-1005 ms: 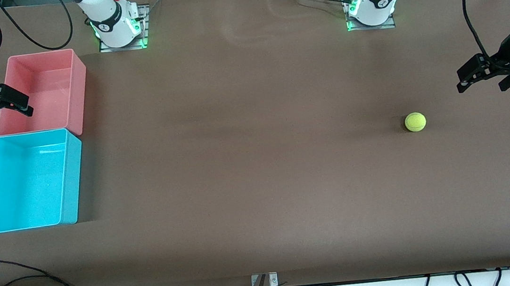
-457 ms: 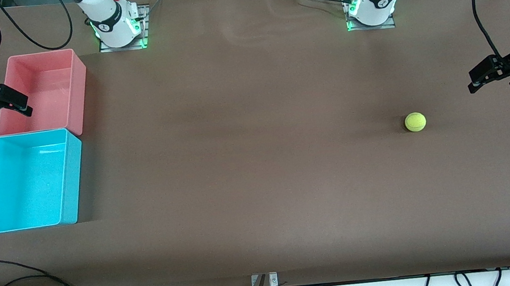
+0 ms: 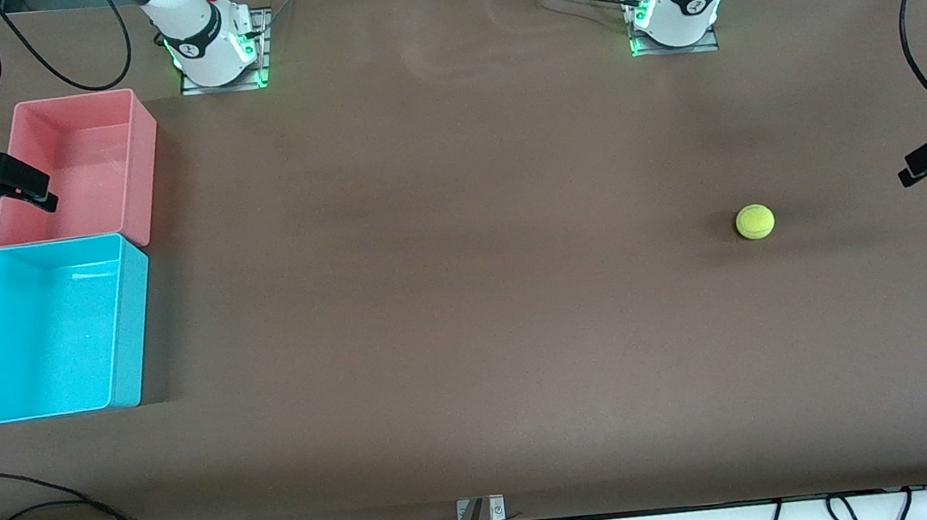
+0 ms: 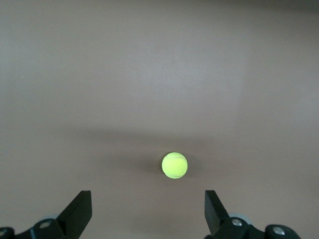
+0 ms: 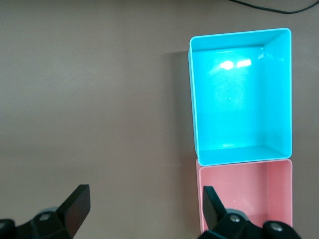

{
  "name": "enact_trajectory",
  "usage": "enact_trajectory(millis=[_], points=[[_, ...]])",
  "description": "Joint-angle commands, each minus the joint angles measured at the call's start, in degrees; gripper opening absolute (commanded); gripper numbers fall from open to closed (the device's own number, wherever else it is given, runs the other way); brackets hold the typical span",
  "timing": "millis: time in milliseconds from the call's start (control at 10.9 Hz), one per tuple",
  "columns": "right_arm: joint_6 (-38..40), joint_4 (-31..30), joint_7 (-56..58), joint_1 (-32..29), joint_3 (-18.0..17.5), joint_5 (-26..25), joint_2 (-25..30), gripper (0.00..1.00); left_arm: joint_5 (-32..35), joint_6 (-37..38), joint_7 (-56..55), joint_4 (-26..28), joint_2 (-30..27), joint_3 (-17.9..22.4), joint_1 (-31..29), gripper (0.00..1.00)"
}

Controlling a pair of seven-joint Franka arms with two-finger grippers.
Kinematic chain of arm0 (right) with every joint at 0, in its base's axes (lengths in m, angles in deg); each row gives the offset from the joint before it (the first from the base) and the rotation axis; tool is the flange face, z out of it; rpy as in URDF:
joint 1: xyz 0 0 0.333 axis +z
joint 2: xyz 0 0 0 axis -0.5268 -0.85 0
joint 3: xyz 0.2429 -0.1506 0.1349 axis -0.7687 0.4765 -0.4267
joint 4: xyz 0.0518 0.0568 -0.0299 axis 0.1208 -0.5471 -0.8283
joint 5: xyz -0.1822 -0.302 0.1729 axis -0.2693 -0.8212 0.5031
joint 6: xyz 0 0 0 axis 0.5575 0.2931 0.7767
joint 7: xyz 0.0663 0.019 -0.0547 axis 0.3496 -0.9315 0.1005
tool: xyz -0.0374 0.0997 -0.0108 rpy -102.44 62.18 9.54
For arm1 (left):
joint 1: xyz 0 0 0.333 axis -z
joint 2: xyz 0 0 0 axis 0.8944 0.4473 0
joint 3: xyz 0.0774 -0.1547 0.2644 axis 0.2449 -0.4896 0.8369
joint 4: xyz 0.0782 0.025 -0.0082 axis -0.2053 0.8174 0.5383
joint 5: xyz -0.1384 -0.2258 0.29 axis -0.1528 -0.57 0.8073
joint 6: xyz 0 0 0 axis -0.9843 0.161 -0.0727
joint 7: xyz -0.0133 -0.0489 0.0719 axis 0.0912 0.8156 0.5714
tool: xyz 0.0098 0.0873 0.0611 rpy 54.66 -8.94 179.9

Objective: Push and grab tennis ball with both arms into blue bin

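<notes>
Reach favours our left gripper (image 4: 147,214), fingers spread wide and empty, with the small fuzzy yellow-green tennis ball (image 3: 755,221) resting on the brown table straight ahead between them, well apart from our wide-open right gripper (image 5: 142,211) and light cyan-blue plastic bin (image 3: 126,330)

Front view: high, facing both arm bases at 12 o'clock, taking in the whole tabletop (image 3: 467,294).
Left wrist view: looks down between its claw's (image 4: 148,214) spread fingers, fairly high; shares the tennis ball (image 4: 174,165) with the front view.
Right wrist view: looks down likewise; shares the blue bin (image 5: 284,89) and pink bin (image 5: 286,194) with the front view.
</notes>
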Motion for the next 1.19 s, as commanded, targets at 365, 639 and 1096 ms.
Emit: enact_trajectory(millis=[365, 639, 1096], points=[[1.2, 1.4, 0.0, 0.0, 0.3, 0.9, -0.4, 1.00, 3.4, 2.1, -14.5, -6.5, 6.6, -0.4, -5.2, 0.00], [1.2, 1.4, 0.0, 0.0, 0.3, 0.9, -0.4, 1.00, -2.9, 4.0, -33.3, -3.6, 7.0, -0.4, -9.3, 0.00], [1.2, 1.4, 0.0, 0.0, 0.3, 0.9, -0.4, 1.00, -5.9, -3.9, -52.7, 6.0, 7.2, -0.6, -11.2, 0.00]])
